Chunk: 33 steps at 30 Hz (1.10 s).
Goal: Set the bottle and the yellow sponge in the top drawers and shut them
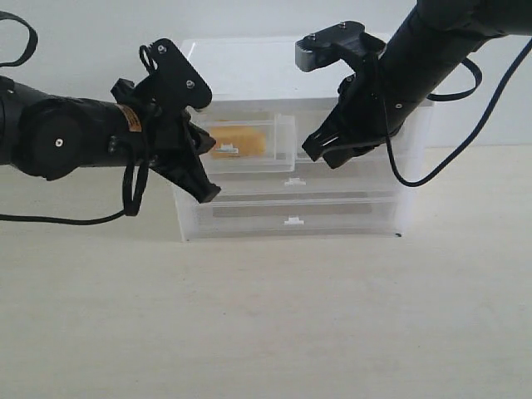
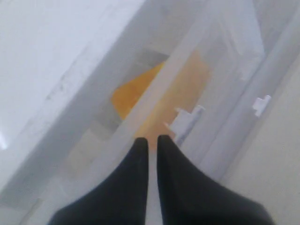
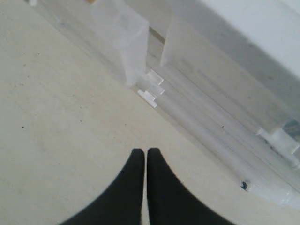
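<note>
Since the yellow sponge (image 1: 238, 140) already lies inside the left top drawer (image 1: 283, 125), and that drawer stands proud of the cabinet (image 1: 249, 62), I judge the step in hand to be a push to close it.

1. Hand state. My left gripper (image 2: 153, 138) is narrow, its fingers drawn nearly together with only a thin slit between them, and it holds nothing. My right gripper (image 3: 146, 151) is closed to the same degree and is also empty.
2. Relation that governs the move. The drawer front lies directly ahead of my left fingertips, just beside its white tab handle (image 2: 186, 123). The sponge sits behind that front, with its long axis running across the drawer, parallel to the front. The push should therefore run straight into the cabinet, along the slide.
3. Nearer arm. The left arm is nearer. My right gripper hangs before the right top drawer (image 3: 220, 89).
4. Clearances. Nothing stands between my left fingertips and the drawer front. The right end of this drawer is near my right gripper, so I should keep the two apart. The table (image 1: 266, 316) lies below.
5. Bottle. I cannot make out the bottle in any view, and I cannot tell whether the right top drawer is fully home.
</note>
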Each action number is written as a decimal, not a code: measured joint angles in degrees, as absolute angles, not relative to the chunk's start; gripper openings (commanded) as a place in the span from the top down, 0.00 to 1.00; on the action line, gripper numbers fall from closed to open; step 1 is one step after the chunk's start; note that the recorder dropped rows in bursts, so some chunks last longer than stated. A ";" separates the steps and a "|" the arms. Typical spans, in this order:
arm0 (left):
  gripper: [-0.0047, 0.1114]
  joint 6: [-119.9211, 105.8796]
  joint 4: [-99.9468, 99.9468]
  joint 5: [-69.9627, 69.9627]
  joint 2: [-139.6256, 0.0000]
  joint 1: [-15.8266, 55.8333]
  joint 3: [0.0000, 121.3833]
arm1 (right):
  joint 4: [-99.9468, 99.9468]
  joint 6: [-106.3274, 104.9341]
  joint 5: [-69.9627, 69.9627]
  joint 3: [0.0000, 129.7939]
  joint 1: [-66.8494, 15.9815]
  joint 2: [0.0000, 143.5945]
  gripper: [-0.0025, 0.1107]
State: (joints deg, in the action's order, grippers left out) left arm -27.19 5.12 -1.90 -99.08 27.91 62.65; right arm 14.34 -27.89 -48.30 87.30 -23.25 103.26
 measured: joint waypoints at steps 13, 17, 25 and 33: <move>0.92 -27.07 5.34 -3.40 -106.53 25.86 69.39 | 14.34 -27.89 -48.30 87.30 -23.25 103.26 0.98; 0.92 -27.07 5.48 -1.89 -106.83 25.86 69.86 | 14.34 -27.89 -48.30 87.30 -23.25 103.26 0.98; 0.92 -27.07 4.84 16.85 -101.22 25.97 70.22 | 13.94 -27.89 -52.35 87.30 -23.25 103.26 0.98; 0.92 -27.07 4.55 34.21 -89.56 25.97 70.22 | -5.42 -14.24 -55.37 87.30 -23.25 97.36 0.98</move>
State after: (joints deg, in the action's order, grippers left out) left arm -27.07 4.55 34.21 -89.56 25.97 70.22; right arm -5.42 -14.24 -55.37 87.30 -23.25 97.36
